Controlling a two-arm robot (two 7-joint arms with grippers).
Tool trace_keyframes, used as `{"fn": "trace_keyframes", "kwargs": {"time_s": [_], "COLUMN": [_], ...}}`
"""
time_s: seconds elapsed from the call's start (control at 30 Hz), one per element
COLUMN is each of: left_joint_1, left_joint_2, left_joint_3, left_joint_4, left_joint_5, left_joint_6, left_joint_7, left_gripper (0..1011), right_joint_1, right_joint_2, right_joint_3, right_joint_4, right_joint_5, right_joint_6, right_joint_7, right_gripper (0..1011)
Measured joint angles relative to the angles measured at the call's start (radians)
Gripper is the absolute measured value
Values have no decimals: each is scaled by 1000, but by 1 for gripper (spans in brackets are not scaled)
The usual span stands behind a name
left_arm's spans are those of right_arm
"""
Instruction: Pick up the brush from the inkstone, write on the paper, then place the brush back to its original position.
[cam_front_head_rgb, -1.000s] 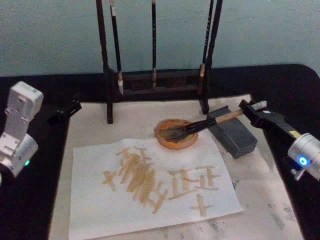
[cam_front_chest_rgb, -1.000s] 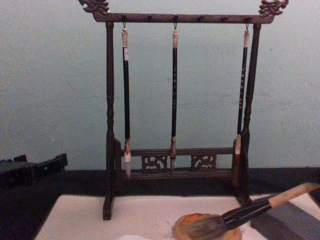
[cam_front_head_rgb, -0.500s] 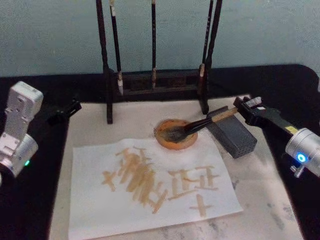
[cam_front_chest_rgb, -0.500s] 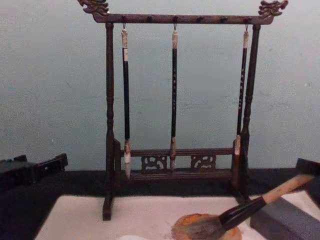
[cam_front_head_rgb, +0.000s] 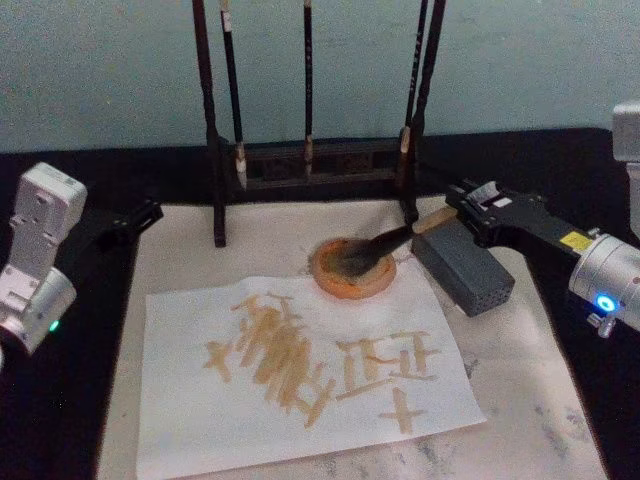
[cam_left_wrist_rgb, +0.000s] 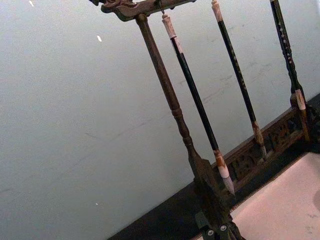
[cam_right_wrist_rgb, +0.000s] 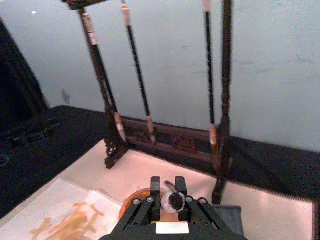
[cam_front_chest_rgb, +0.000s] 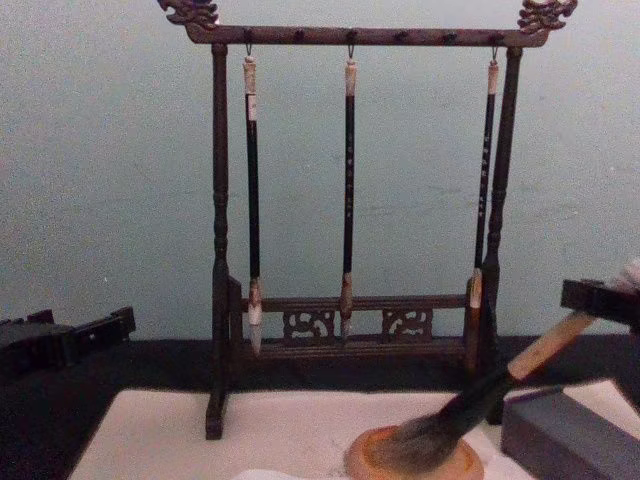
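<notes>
Clearly the right pincer (cam_front_head_rgb: 453, 204) clamps the brush (cam_front_head_rgb: 392, 240) by its end, bristles in inkstone (cam_front_head_rgb: 350, 290).

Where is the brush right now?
In the head view, right of centre: the brush leans with its bristles in the inkstone, just left of the grey block, its handle end raised and held by the right gripper.
</notes>
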Motion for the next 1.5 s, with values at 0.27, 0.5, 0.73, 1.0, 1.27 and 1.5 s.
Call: {"fn": "trace_keyframes", "kwargs": {"time_s": [0.27,0.5,0.73,1.0,1.27,1.5], "left_joint_1": [0,0,0,0,0,0], "left_joint_2": [0,0,0,0,0,0], "left_joint_3": [0,0,0,0,0,0], "left_joint_4": [0,0,0,0,0,0], "left_joint_5": [0,0,0,0,0,0], "left_joint_6": [0,0,0,0,0,0], "left_joint_7": [0,0,0,0,0,0], "left_gripper": [1002,1002,1002,1002,1002,1002], "right_joint_1": [15,27,40,60,93,104], "right_joint_2": [33,46,58,87,129,159], "right_joint_3": [-13,-18,-19,-45,-96,-134], "right_joint_4": [-40,-48,-51,-69,-111,-167], "right_joint_5": [-38,-45,-46,-51,-98,-129], "right_joint_6": [6,9,11,3,-14,-26], "right_joint_7": [44,71,97,159,231,277], "right_gripper": [171,171,171,168,168,168]}}
